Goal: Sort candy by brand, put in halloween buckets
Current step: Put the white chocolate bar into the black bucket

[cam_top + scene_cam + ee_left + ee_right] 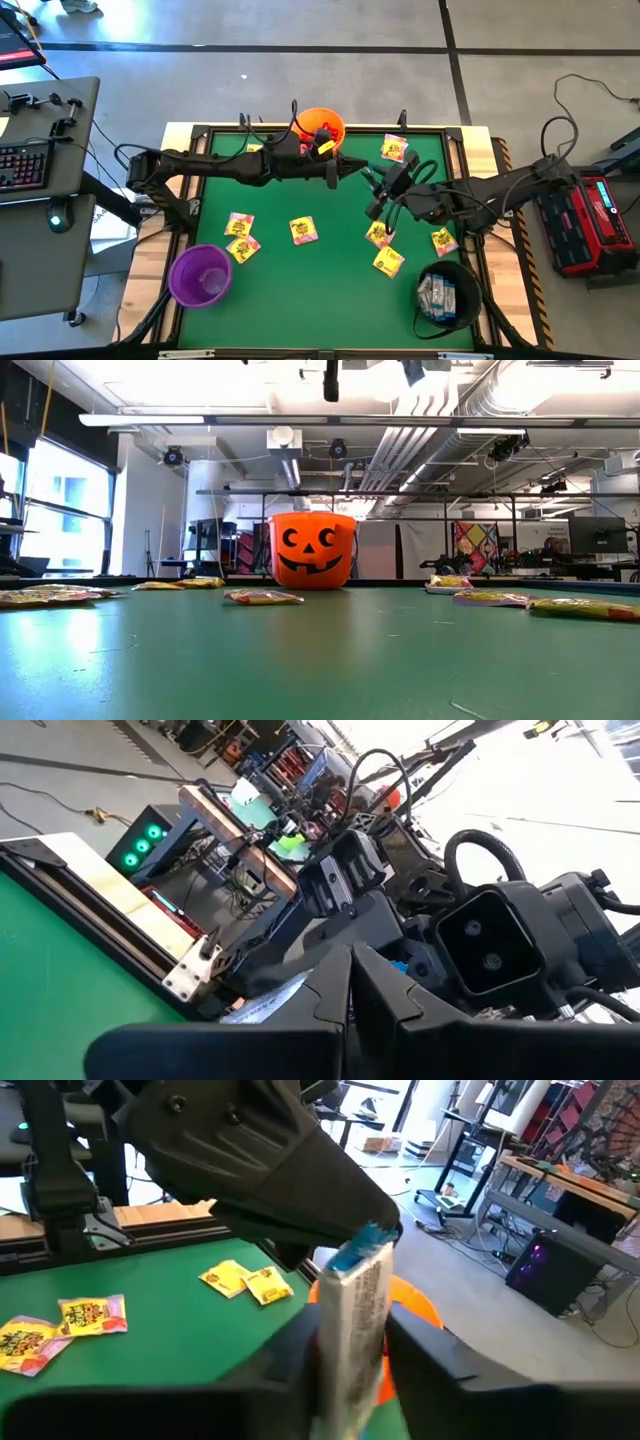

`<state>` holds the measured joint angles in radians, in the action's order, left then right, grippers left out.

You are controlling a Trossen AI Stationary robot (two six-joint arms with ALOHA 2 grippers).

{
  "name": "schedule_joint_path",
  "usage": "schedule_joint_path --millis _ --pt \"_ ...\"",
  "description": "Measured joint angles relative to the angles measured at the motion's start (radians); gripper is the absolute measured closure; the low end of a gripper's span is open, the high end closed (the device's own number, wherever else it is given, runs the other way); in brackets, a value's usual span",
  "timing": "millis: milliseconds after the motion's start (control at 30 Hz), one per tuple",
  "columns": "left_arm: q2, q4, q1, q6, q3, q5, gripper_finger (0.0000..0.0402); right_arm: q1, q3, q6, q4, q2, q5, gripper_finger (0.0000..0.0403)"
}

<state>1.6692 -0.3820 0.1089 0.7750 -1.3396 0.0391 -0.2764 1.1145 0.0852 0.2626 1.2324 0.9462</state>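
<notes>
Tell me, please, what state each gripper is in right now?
Left gripper: closed on one end of the flat white-blue wrapped packet.
Right gripper: closed on the same packet.

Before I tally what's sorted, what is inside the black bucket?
In the high view, the black bucket holds a small heap of white-blue packets. Whatever lies beneath them is covered, so no exact count.
</notes>
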Motion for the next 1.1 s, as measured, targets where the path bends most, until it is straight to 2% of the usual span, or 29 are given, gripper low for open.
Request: schedule_joint_path --millis 100,167,333,467,600,800,967,1100 --pt "0.000 0.004 0.000 0.000 0.000 0.003 0.0401 0.001 0.000 -0.007 0.001 0.000 -0.021 0.0371" --pt "0.000 0.004 -0.001 -0.001 0.000 0.004 0.0400 0.000 0.000 -0.007 0.002 -0.001 -0.022 0.0391" --pt "0.000 0.003 0.000 -0.081 0.000 0.001 0.0385 0.000 0.000 0.002 0.003 -0.008 -0.062 0.0372" --pt "0.000 0.016 0.002 -0.152 0.000 -0.015 0.0358 -0.001 0.026 0.021 0.058 -0.021 -0.117 0.0382" --pt "0.000 0.028 0.003 -0.198 0.000 -0.022 0.0323 -0.001 0.086 0.083 0.190 -0.043 -0.182 0.0396" --pt "0.000 0.018 0.002 -0.252 0.000 -0.020 0.0282 -0.001 0.207 0.223 0.465 -0.045 -0.340 0.0390" --pt "0.000 0.018 0.002 -0.287 0.000 -0.019 0.0267 -0.015 0.311 0.355 0.679 -0.044 -0.519 0.0390" --pt "0.000 0.018 0.002 -0.299 0.000 -0.019 0.0266 -0.068 0.388 0.475 0.863 -0.049 -0.670 0.0390"
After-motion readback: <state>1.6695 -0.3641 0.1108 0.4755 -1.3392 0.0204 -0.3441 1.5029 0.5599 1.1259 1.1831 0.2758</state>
